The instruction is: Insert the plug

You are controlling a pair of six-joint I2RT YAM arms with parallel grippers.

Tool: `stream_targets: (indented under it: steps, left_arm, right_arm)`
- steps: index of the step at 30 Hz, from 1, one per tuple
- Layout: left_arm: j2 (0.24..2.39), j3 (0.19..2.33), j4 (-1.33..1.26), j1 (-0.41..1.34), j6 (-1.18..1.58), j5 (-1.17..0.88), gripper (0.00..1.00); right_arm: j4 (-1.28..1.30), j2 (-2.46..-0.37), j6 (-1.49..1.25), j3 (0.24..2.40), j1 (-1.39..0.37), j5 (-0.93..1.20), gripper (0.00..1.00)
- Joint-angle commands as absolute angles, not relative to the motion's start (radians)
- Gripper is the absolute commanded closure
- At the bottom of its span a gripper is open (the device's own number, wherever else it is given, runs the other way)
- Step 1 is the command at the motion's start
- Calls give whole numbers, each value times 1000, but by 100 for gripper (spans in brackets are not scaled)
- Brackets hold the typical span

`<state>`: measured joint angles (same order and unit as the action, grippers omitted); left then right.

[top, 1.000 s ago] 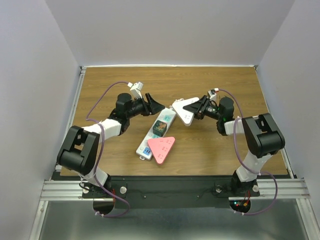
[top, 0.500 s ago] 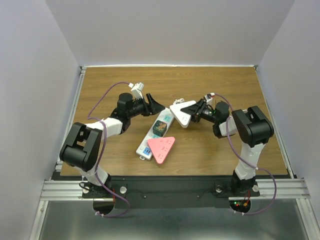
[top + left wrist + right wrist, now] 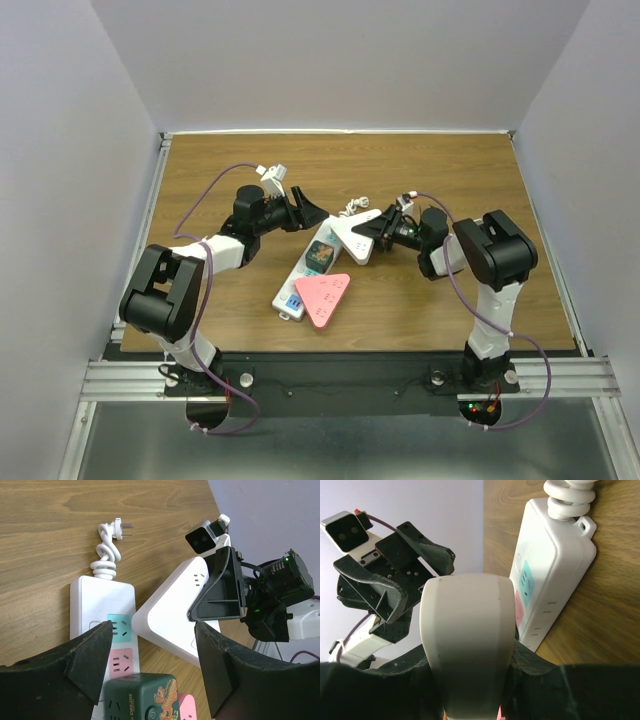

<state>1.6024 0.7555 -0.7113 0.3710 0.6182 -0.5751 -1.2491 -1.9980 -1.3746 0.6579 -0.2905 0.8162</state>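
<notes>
Mid-frame, the rigid, likely light plug [image 3: 345,238] was clamped by its right edge in the right gripper [image 3: 372,228], the left gripper [image 3: 308,212] spread.

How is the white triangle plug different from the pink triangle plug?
The white triangle plug is white; the pink triangle plug is pink. The white one is held in the right gripper, by the far end of the power strip; the pink one sits at the strip's near end, with nothing holding it. Both are rounded triangles.
</notes>
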Motion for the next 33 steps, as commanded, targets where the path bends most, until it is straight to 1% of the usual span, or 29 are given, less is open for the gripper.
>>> stream_targets:
  steps: [1, 24, 33]
  left_arm:
    - [1600, 799, -727, 367, 591, -589, 23]
    - [1620, 811, -706, 367, 575, -592, 22]
    - [1626, 824, -700, 368, 572, -594, 22]
  right_arm:
    - [-1358, -2020, -1341, 692, -305, 807, 100]
    - [-1359, -2071, -1327, 706, -336, 727, 100]
    - [-1358, -2098, -1333, 710, -337, 741, 100]
